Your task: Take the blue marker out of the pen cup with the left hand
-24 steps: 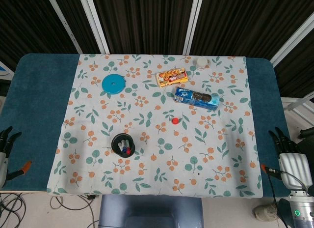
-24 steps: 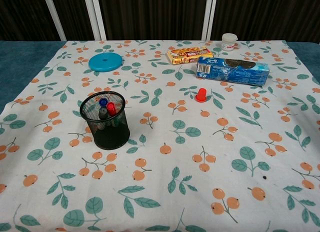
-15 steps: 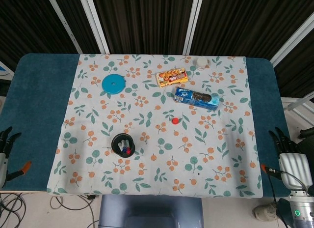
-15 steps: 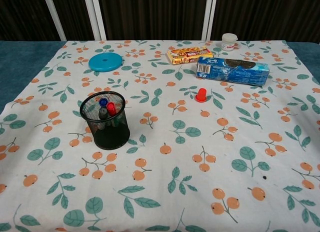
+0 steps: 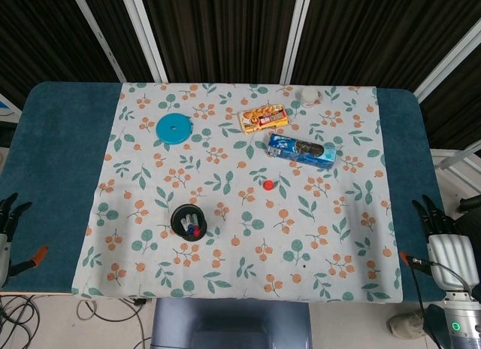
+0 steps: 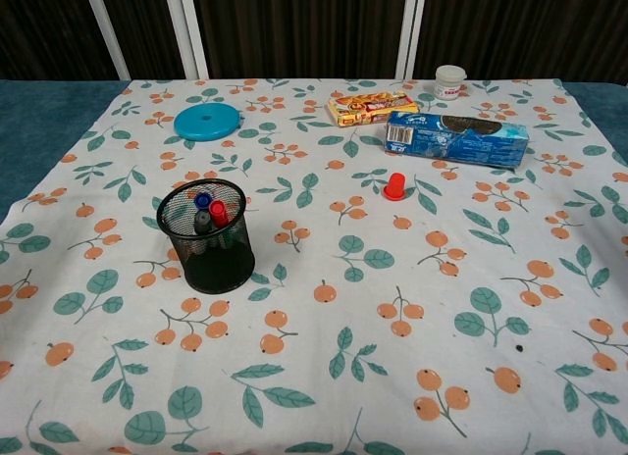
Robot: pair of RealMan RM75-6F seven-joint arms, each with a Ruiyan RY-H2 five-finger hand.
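Black wire mesh forms the pen cup, which stands upright at the left of centre in the chest view, on the flowered cloth. Three caps show above its rim: the blue marker sits toward the cup's far left side, a red marker just beside it on the right, and a dark one between and below them.

In the head view, the left hand rests at the lower left edge of the frame, off the table, fingers apart and holding nothing; the right hand rests the same way at the lower right.

The task looks not yet begun. To do the reach well, the left hand should probably come in from above the cup, pinch only the blue cap, and lift straight up, so the light mesh cup does not tip and the red marker is not dragged along.
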